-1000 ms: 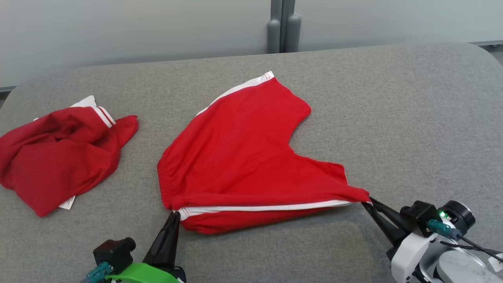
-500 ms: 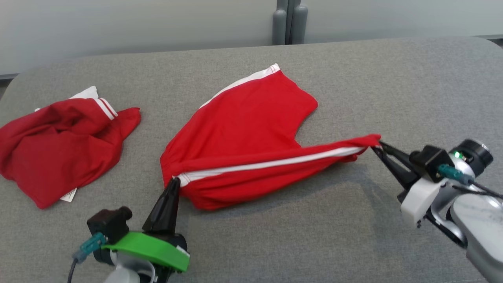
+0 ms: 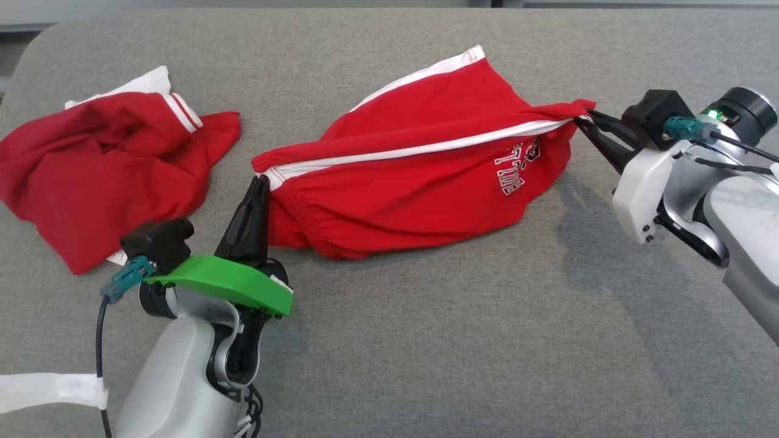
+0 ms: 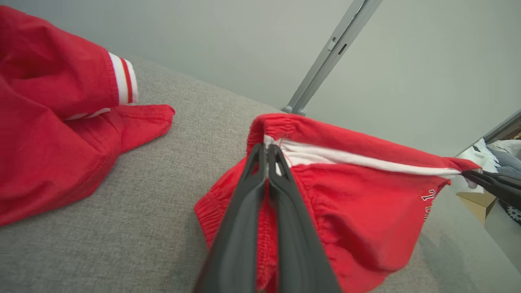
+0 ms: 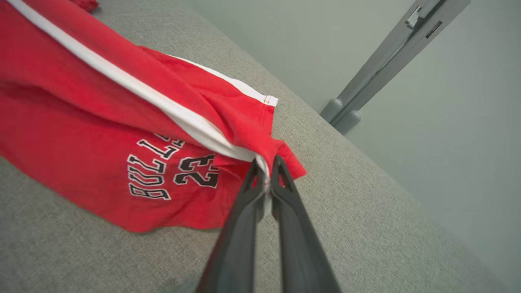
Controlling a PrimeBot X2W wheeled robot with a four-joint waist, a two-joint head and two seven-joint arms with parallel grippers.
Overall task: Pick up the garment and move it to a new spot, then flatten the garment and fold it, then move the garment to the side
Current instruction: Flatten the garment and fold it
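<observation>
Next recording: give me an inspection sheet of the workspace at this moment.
Surface: grey woven top, rounded corners.
Job's things: red shorts lifted by the white side stripe, lower part draped on the surface, lettering showing.
Clutter: second red garment, crumpled, at the left.
Grippers: left pincer shut on the waistband end; right pincer shut on the leg-hem end.
Cables: left wrist cable and right wrist cable, both teal-plugged, apart from the cloth.
Surroundings: pale wall, grey post.
</observation>
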